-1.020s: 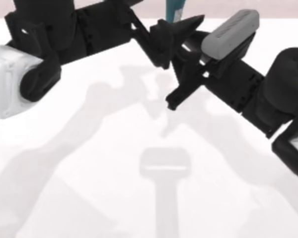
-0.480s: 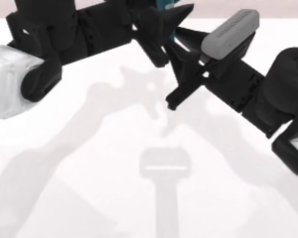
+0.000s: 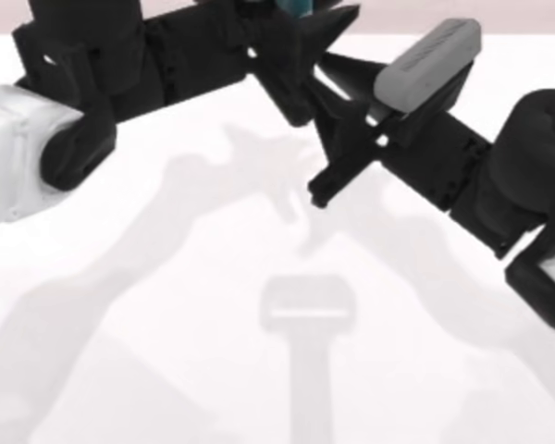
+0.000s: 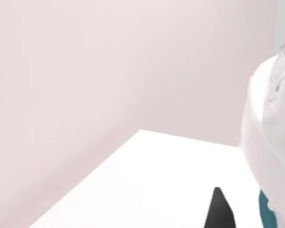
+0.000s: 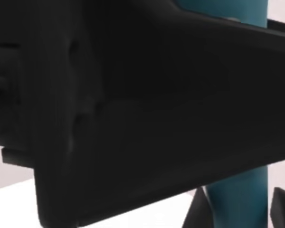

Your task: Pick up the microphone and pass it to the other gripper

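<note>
The microphone [image 3: 299,6] is almost wholly cut off by the top view's upper edge — only a sliver of teal handle shows above the left gripper [image 3: 296,55]. In the right wrist view a dark gripper body fills most of the picture, hiding the middle of the handle [image 5: 237,194]. The left wrist view crops the mesh head [image 4: 275,142] — its outline is blurred.

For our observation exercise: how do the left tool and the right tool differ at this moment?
The left tool grips the microphone by its teal handle; the right tool has its fingers on the handle too. The left tool's fingers are closed, the right tool's about the handle's width apart. Both are black, pointed two-finger claws.
</note>
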Robot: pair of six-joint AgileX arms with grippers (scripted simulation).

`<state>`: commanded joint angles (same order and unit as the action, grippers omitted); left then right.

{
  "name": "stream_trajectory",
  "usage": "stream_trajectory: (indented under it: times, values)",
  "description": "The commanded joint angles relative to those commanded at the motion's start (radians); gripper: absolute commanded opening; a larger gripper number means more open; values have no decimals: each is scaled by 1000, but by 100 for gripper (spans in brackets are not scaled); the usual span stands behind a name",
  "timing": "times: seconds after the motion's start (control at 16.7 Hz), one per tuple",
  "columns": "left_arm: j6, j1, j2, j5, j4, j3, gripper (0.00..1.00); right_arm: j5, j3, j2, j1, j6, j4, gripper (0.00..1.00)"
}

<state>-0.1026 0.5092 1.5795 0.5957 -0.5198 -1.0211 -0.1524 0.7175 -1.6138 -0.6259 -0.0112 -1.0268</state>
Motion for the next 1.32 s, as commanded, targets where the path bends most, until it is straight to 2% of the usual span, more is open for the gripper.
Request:
stream_trajectory:
  times: [0.12,0.9,1.32]
  values:
    - [0,0,0,0,0,0,0,0,0,0,0,0,0,0]
    - [0,0,0,0,0,0,0,0,0,0,0,0,0,98]
    - [0,0,0,0,0,0,0,0,0,0,0,0,0,100]
